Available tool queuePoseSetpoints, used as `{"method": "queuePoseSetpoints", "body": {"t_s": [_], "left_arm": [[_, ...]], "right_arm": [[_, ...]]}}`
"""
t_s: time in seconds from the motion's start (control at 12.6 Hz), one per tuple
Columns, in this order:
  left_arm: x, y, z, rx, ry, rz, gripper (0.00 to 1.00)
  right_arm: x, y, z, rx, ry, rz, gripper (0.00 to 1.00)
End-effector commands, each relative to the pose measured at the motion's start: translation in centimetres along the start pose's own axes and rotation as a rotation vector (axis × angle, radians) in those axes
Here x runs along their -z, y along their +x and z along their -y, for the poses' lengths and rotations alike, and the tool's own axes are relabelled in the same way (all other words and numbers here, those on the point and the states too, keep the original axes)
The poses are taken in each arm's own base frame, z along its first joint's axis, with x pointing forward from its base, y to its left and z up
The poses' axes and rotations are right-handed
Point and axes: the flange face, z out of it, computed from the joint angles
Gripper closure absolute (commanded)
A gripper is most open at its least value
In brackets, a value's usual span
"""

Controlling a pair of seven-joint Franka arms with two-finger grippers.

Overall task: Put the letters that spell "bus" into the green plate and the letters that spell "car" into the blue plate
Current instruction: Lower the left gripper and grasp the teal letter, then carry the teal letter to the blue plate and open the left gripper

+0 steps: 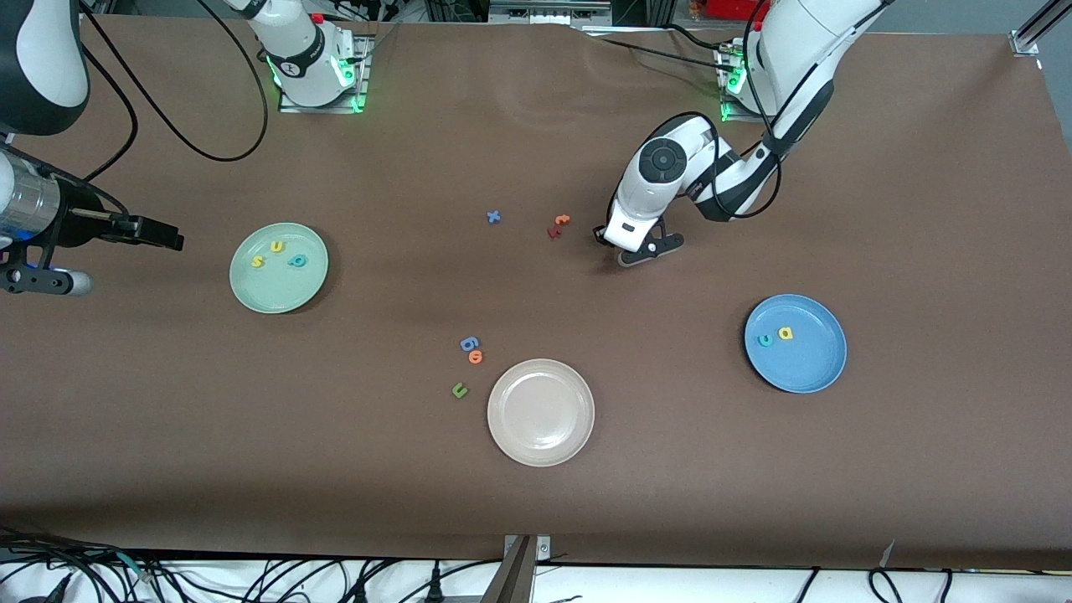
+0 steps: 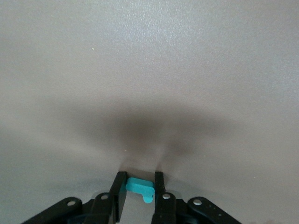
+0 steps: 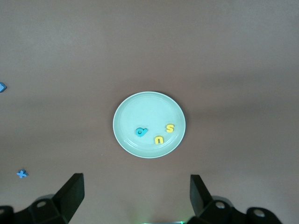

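L gripper down at bench, clamped on teal "r". R gripper waits over bench, jaws wide, empty.

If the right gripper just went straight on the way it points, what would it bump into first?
Probably the green plate: the open right gripper hangs above the table, aimed at it, with nothing showing between. Depth is hard to judge, so bare table beside it is possible.

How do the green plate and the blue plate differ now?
The green plate holds three letters, the blue plate only two. The green plate lies toward the right arm's end of the table, the blue plate toward the left arm's end. Both are round with raised rims.
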Motion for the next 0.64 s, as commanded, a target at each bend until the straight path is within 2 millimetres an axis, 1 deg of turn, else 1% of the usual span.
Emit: {"method": "queuePoseSetpoints", "body": {"t_s": [0.0, 0.16, 0.32, 0.4, 0.48, 0.56], "left_arm": [[0.1, 1.6, -0.1, -0.006, 0.051, -0.014, 0.79], [1.2, 2.5, -0.7, -0.006, 0.074, -0.018, 0.79], [2.5, 4.2, -1.1, -0.038, 0.103, -0.018, 0.8], [3.5, 6.1, -0.9, -0.049, 0.114, -0.015, 0.8], [4.6, 8.4, -0.4, -0.066, 0.117, -0.01, 0.8], [5.8, 10.2, 0.1, -0.107, 0.118, -0.003, 0.8]], "right_arm": [[0.2, -0.7, -0.2, -0.001, -0.01, -0.003, 0.0], [0.2, -0.7, -0.2, -0.001, -0.01, -0.003, 0.0], [0.2, -0.7, -0.1, 0.0, -0.01, -0.001, 0.0], [0.3, -0.8, -0.1, 0.0, -0.01, -0.004, 0.0], [0.3, -0.8, -0.1, 0.0, -0.01, -0.004, 0.0], [0.2, -0.7, -0.1, 0.0, -0.01, -0.001, 0.0]]}}
